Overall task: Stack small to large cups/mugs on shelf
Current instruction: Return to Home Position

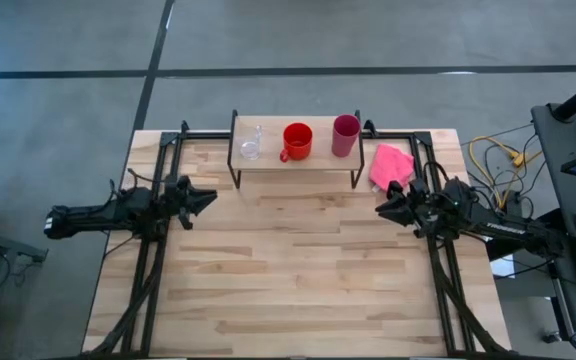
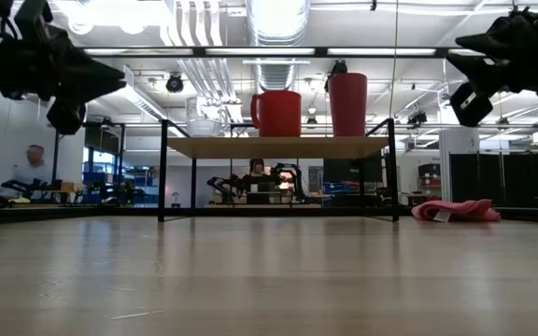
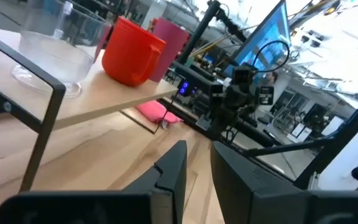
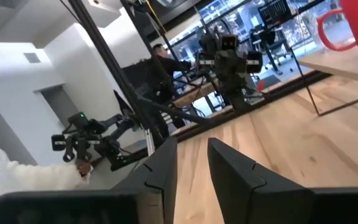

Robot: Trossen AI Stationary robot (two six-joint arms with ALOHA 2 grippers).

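Left gripper (image 1: 210,197), right gripper (image 1: 379,209) aloft, apart

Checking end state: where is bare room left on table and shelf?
The tabletop between the left gripper and right gripper is bare. The shelf is crowded: glass, red mug, pink tumbler line its top. A pink cloth lies beside its right end.

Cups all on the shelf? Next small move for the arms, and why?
Likely just retract both arms to rest, no further grasp. The clear glass, red mug and pink tumbler stand in a row on the shelf, smallest to tallest, and the left gripper and right gripper are empty, wide apart over the table.
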